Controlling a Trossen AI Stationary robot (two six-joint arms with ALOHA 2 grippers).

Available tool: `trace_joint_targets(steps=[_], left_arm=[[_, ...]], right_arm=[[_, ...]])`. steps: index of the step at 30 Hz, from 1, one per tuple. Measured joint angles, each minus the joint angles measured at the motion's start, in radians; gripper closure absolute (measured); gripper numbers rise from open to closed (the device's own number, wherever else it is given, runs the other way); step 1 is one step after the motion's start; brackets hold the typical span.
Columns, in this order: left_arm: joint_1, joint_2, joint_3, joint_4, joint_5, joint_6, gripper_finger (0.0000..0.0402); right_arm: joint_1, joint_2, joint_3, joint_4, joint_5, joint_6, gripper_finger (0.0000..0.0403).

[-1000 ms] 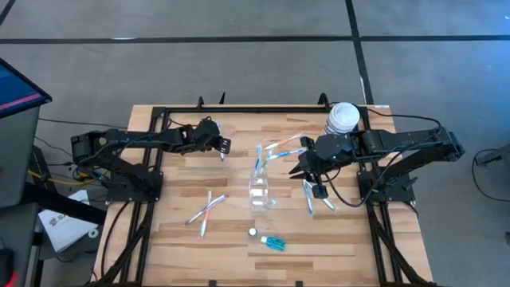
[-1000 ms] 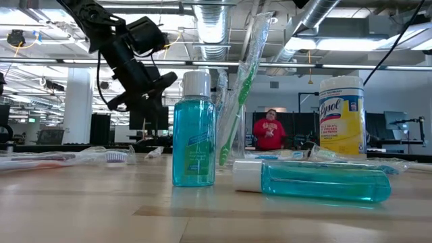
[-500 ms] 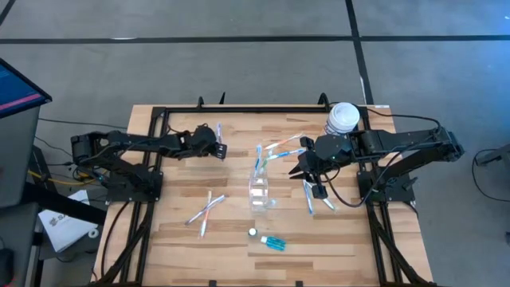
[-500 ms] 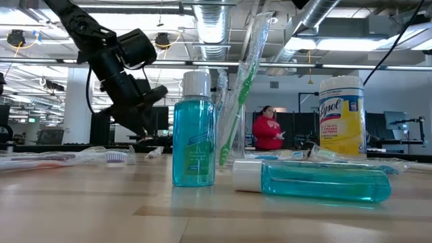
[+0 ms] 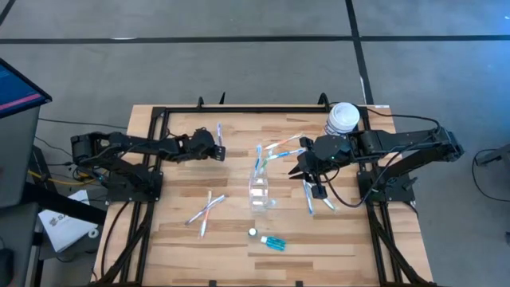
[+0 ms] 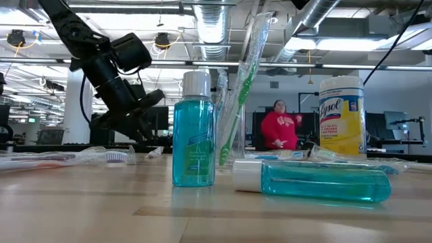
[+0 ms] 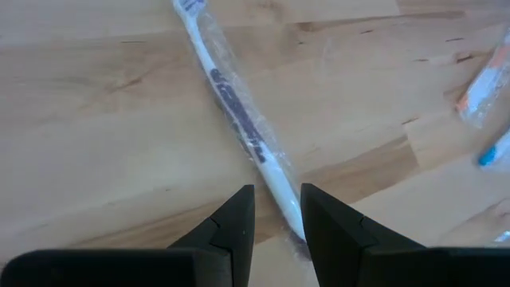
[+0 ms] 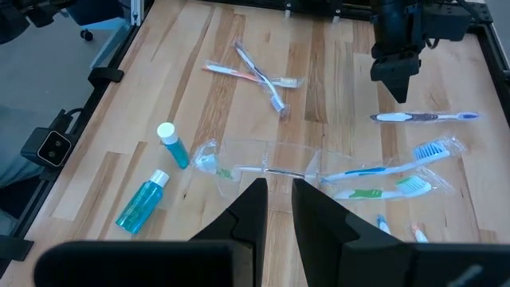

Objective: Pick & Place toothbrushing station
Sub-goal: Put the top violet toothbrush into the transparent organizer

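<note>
A wrapped white toothbrush (image 7: 239, 119) lies flat on the wood at the far left (image 5: 219, 131). My left gripper (image 7: 277, 215) is low over it and open, one finger on either side of its near end; whether they touch it, I cannot tell. The clear tumbler (image 5: 259, 194) stands mid-table with wrapped toothbrushes (image 6: 236, 94) upright in it. One small blue white-capped tube (image 6: 192, 131) stands upright and another (image 6: 314, 181) lies on its side near the front edge. My right gripper (image 8: 279, 203) hangs high to the right of the tumbler, its fingers a narrow gap apart with nothing between them.
Two crossed toothbrushes (image 5: 207, 209) lie at the near left. More wrapped ones lie beyond the tumbler (image 5: 283, 147) and under the right arm (image 5: 309, 199). A yellow container with a white lid (image 5: 343, 118) stands at the far right. A person in red (image 6: 277, 131) is in the room behind.
My left gripper has sunk toward the table, onto the near end of the white toothbrush, drawing back a little toward the left edge and rolling slightly. Its finger gap looks the same. The right arm has kept still.
</note>
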Motion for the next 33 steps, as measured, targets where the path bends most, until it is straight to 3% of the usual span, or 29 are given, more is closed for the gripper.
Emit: trace_joint_targets(steps=[11,18,26,33], left_arm=[[-0.010,0.069,0.001,0.050,0.014,0.000,0.0301],[-0.010,0.151,0.001,0.125,0.035,0.000,0.0266],[-0.010,0.156,0.001,0.160,0.035,-0.008,0.0235],[-0.010,0.156,0.001,0.173,0.034,-0.048,0.0236]], right_arm=[[0.000,0.000,0.000,0.000,0.000,0.000,0.0351],[0.000,0.000,0.000,-0.002,0.000,0.000,0.0351],[0.000,0.000,0.000,-0.005,0.000,0.000,0.0351],[0.000,0.000,0.000,-0.004,0.000,0.000,0.0351]])
